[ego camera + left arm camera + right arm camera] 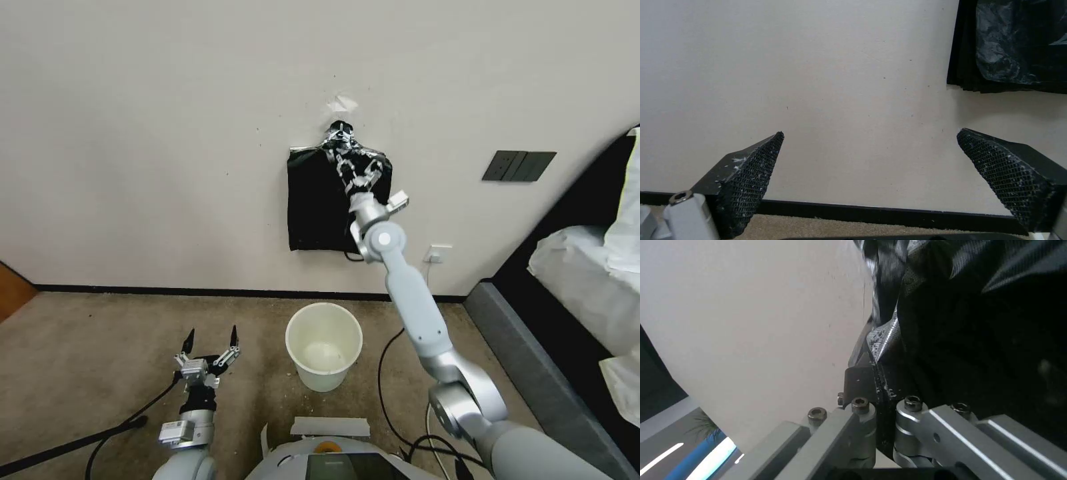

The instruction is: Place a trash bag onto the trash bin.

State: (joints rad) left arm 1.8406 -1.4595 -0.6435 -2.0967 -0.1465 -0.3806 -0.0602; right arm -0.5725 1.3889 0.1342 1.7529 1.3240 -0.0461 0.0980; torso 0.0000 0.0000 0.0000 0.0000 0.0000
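Observation:
The trash bag (360, 167), crinkly glossy black, is bunched up against the wall at the top of a flat stack of black bags (313, 213). My right arm reaches up to it, and my right gripper (339, 137) is shut on the trash bag. The right wrist view shows the closed fingers (858, 380) pinching the shiny film (884, 336). The cream-white trash bin (321, 377) stands upright on the carpet below the stack, with nothing in it. My left gripper (211, 337) hangs low to the left of the bin, open (870, 133) and pointed at the wall.
A dark switch plate (519, 165) and a white outlet (438, 253) are on the wall to the right. A bed with white bedding (587, 273) fills the right side. Black cables (387, 373) trail over the carpet by the bin and at lower left.

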